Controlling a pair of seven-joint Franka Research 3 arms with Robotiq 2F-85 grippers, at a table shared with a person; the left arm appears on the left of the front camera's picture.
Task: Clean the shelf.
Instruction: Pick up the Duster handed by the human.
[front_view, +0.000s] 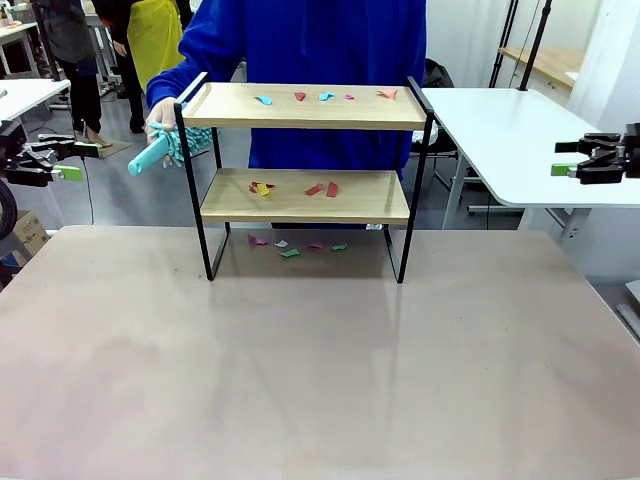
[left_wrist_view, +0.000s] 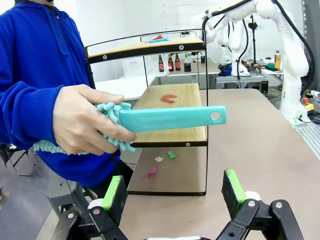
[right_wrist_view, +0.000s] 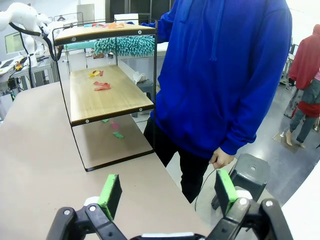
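The shelf (front_view: 305, 195) stands at the far middle of the table, two wooden boards in a thin black frame. Small coloured paper scraps (front_view: 325, 97) lie on its top board, more scraps (front_view: 322, 189) on its lower board and some on the table under it (front_view: 290, 253). A person in a blue hoodie stands behind it and holds out a teal duster (front_view: 160, 150) by its fluffy head, handle toward my left gripper (front_view: 68, 162). That duster handle (left_wrist_view: 172, 118) hovers just ahead of my open left gripper (left_wrist_view: 172, 192). My right gripper (front_view: 570, 158) hangs open, far right, off the shelf.
A white side table (front_view: 510, 140) stands at the right behind the main table (front_view: 320, 360). Another white robot arm (left_wrist_view: 270, 35) and bottles show beyond the shelf in the left wrist view. The person's other hand (right_wrist_view: 221, 159) hangs by a black stool (right_wrist_view: 250, 175).
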